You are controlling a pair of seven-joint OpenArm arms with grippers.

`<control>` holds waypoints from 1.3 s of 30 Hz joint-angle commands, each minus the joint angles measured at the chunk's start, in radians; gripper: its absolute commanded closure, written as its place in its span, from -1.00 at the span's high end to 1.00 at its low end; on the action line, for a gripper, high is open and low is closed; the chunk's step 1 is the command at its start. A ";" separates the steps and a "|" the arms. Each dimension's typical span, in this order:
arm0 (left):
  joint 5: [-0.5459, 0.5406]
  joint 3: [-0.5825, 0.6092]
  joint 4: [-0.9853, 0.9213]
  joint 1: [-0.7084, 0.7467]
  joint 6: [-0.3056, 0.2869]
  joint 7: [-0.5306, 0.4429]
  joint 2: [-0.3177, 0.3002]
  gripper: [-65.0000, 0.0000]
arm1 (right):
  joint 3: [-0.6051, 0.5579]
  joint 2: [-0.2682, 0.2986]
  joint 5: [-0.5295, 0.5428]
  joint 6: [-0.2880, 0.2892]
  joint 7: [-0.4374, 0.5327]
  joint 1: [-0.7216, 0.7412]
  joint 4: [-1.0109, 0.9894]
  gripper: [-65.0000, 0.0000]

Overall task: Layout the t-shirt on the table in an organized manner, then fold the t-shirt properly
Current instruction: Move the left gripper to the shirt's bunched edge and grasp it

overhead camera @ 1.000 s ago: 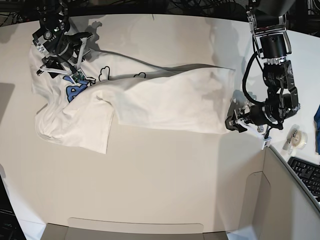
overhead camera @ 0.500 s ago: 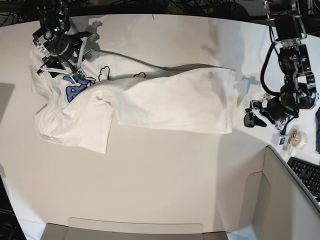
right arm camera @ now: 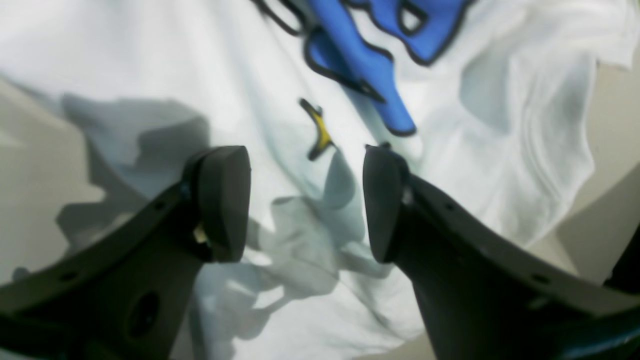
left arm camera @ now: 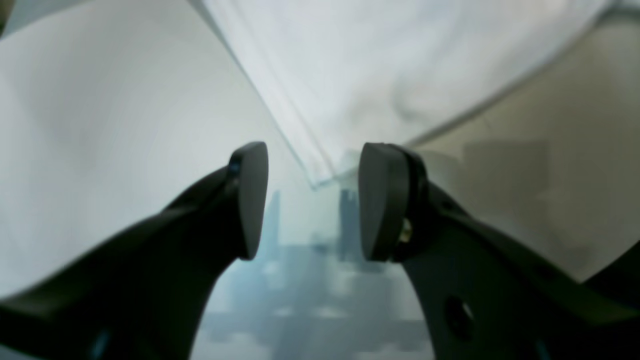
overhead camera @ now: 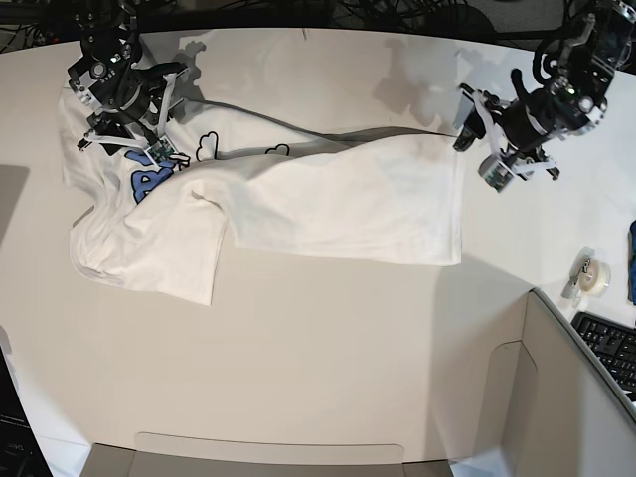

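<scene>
Shirt [overhead camera: 298, 204] spread across the far half of the table [overhead camera: 328, 368], seen from above. It is white and half folded, its long axis running side to side across the overhead view. The hem end points toward that view's right, ending in a fairly straight edge. The printed chest end lies at the left, where blue cartoon lettering and small white clouds show beneath a folded-over layer. A sleeve or loose flap hangs out toward the near left, and the cloth there is rumpled.

The right gripper [overhead camera: 127, 124] is over the printed end, at the overhead view's far left. Its wrist camera shows the two dark fingers [right arm camera: 222, 202] apart with nothing between them, the wrinkled shirt [right arm camera: 500, 150] with its blue and yellow print lying below.

The left gripper [overhead camera: 475, 139] is just beside the far corner of the hem, at the overhead view's right. Its wrist camera shows the fingers [left arm camera: 250, 200] apart and gripping nothing, with a corner of the shirt [left arm camera: 375, 75] ahead of the gap and blurred.

A roll of tape [overhead camera: 586, 273] and part of a keyboard [overhead camera: 608, 348] sit off to the right.
</scene>
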 commanded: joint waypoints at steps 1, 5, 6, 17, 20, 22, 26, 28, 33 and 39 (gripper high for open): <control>0.063 0.040 0.015 -0.003 0.002 -0.014 -0.011 -0.12 | -0.005 0.010 -0.005 0.003 0.008 0.002 0.016 0.09; 0.419 0.267 0.015 -0.003 0.005 -0.022 -0.009 -0.12 | -0.028 0.010 -0.005 0.003 0.008 0.002 0.015 0.09; 0.511 0.315 0.013 -0.003 0.008 -0.022 -0.006 -0.12 | -0.031 0.010 -0.005 0.003 0.008 0.002 0.015 0.09; 0.930 0.480 -0.020 0.005 0.080 -0.023 0.093 -0.12 | -0.033 0.011 -0.005 0.003 0.008 -0.006 0.015 0.09; 0.933 0.479 -0.051 0.002 0.080 -0.026 0.093 -0.12 | -0.033 0.011 -0.005 0.003 0.008 -0.007 0.015 0.09; 0.932 0.479 -0.077 -0.024 0.082 -0.046 0.095 -0.12 | -0.034 0.011 -0.005 0.003 0.008 -0.007 0.015 0.09; 0.929 0.479 -0.146 -0.056 0.083 -0.066 0.097 -0.12 | -0.034 0.011 -0.005 0.003 0.008 -0.007 0.015 0.09; 0.932 0.479 -0.191 -0.061 0.083 -0.066 0.120 -0.12 | -0.034 0.011 -0.005 0.003 0.008 -0.007 0.015 0.09; 0.932 0.479 -0.212 -0.061 0.080 -0.066 0.127 -0.38 | -0.034 0.011 -0.005 0.003 0.008 -0.007 0.015 0.09; 0.932 0.473 -0.185 -0.061 0.085 -0.063 0.126 -0.98 | -0.034 0.011 -0.005 0.003 0.008 -0.007 0.015 0.09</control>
